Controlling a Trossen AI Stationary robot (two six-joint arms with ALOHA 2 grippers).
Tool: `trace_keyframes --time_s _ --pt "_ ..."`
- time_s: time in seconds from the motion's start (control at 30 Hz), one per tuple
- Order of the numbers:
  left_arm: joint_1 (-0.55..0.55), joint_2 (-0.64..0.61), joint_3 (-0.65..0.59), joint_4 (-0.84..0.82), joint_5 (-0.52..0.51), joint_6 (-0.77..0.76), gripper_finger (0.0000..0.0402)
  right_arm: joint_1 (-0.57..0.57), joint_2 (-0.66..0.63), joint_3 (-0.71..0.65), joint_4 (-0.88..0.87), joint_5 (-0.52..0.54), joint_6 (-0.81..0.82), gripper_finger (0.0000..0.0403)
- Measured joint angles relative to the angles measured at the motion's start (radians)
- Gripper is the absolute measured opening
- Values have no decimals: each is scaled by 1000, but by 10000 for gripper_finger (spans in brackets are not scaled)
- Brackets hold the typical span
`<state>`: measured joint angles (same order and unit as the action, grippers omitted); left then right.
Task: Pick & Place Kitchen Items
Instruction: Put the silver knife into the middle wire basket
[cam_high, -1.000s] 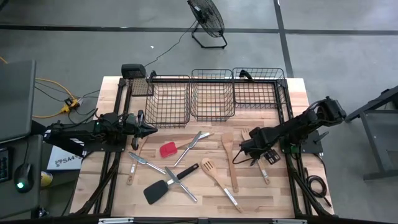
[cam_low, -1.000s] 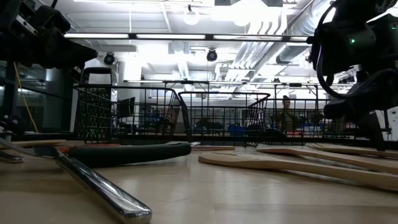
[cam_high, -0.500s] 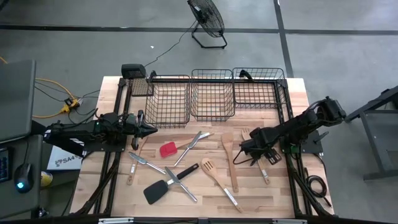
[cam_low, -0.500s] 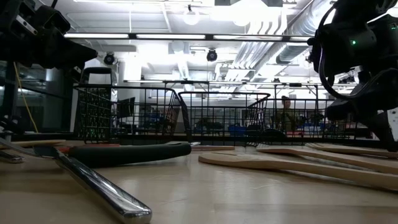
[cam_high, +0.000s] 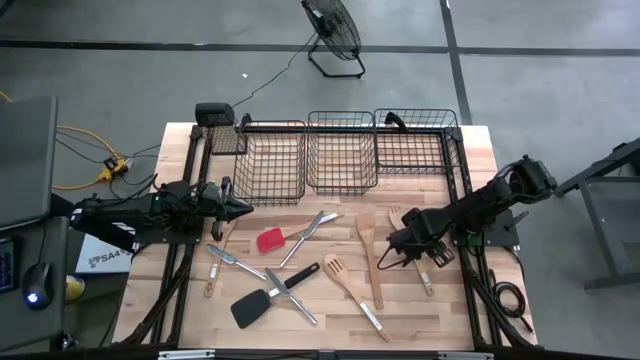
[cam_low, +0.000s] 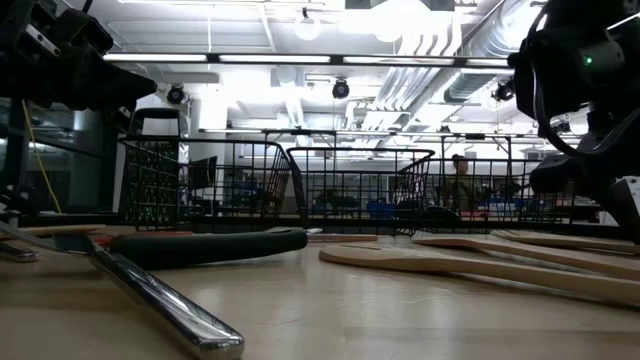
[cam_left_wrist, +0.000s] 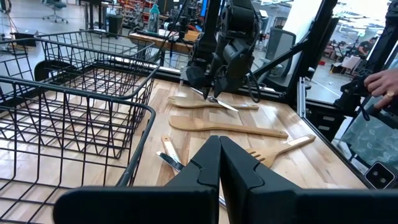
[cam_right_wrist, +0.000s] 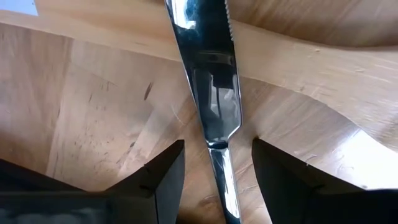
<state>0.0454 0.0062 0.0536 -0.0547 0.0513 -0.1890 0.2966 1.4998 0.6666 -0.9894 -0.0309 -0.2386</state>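
The right gripper (cam_high: 400, 241) is down low over the right side of the table (cam_high: 440, 310). Its two fingers (cam_right_wrist: 161, 177) are open, one on each side of a shiny knife (cam_right_wrist: 208, 93). The knife sits in the gap between them. There is a little space on both sides, so they do not look like they are holding it yet. The knife's long way runs straight out ahead, along the gap and not across it. That is good, I think, because the fingers would only need to close from the two sides to pinch the thin part of the knife. Past the fingertips, the wide part of the knife lies over a wooden fork (cam_right_wrist: 298, 68). I cannot tell if it rests on the fork or is just above it. If the squeeze goes too low, it might bump the fork too. Farther off, in the middle of the table, lie more things to move, like the red spatula (cam_high: 270, 240) and the black turner (cam_high: 250, 308). The left gripper (cam_high: 240, 208) waits at the far left side with its fingers (cam_left_wrist: 205, 168) shut tight and nothing in them. It is well apart from the knife, so the right arm is the near one. The baskets (cam_high: 340, 150) stand at the back edge.
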Motion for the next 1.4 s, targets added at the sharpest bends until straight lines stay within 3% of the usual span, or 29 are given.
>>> trace_keyframes --time_s 0.3,0.57,0.7,1.0,1.1,1.4 --pt "0 0 0 0 0 0 0 -56 0 24 -89 32 47 179" --pt "0 0 0 0 0 0 0 -74 0 102 -132 -95 135 179" --pt "0 0 0 0 0 0 0 -82 0 145 -135 -210 484 179" --pt "0 0 0 0 0 0 0 -127 0 161 -135 -306 1340 179" --pt "0 0 0 0 0 0 0 -122 0 161 -133 -255 1599 179" --pt "0 0 0 0 0 0 0 -34 -18 159 -134 -45 2070 179"
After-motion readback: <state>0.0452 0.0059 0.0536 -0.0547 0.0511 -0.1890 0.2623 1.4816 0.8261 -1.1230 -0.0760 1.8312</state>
